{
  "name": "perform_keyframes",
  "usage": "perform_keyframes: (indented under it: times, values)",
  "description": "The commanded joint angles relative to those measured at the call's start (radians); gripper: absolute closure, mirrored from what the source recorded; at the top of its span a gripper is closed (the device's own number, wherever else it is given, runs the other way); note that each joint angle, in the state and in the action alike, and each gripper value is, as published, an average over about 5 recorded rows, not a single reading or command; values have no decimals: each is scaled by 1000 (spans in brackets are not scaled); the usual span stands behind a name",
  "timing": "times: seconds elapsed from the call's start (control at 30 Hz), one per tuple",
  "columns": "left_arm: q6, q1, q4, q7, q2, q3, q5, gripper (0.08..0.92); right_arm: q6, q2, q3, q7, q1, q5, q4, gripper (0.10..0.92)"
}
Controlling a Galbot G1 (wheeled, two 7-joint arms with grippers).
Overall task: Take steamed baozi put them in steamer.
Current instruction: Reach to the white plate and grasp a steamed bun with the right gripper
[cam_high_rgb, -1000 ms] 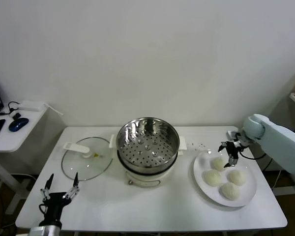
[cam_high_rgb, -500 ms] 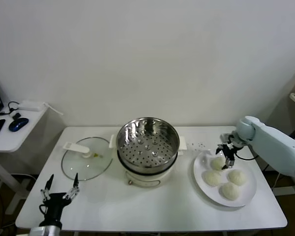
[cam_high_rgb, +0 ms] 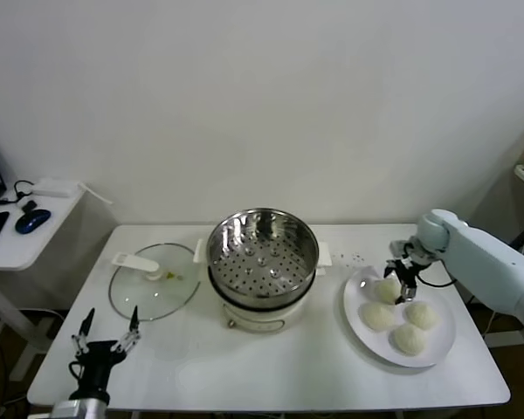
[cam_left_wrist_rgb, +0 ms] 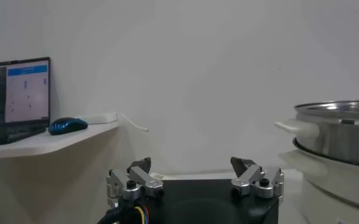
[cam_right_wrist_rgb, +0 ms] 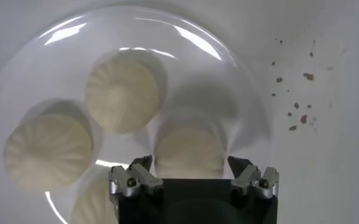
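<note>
Four cream-white baozi lie on a white plate at the table's right. My right gripper is open and hovers just above the rear baozi, one finger to each side of it. In the right wrist view that baozi sits between the open fingers of my right gripper, with others farther off. The steel steamer, empty with its perforated floor showing, stands mid-table on a cream cooker base. My left gripper is open and idle at the front left edge.
A flat glass lid with a white handle lies left of the steamer. Dark crumbs dot the table behind the plate. A side desk with a blue mouse stands far left. The steamer's rim shows in the left wrist view.
My right gripper has settled lower over the rear baozi. The left arm has not moved.
</note>
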Motion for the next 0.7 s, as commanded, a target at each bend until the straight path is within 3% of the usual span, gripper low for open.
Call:
perform_keyframes:
  times: [0.03, 0.3, 0.7]
  values:
    - [1, 0, 1, -1, 1, 1, 1, 177, 1, 4, 14, 0, -4, -9, -9, 220]
    - [1, 2, 0, -3, 0, -2, 0, 177, 2, 9, 23, 0, -7, -9, -15, 352]
    - [0, 6, 1, -5, 0, -3, -1, 177, 8, -18, 22, -1, 14, 0, 35, 355]
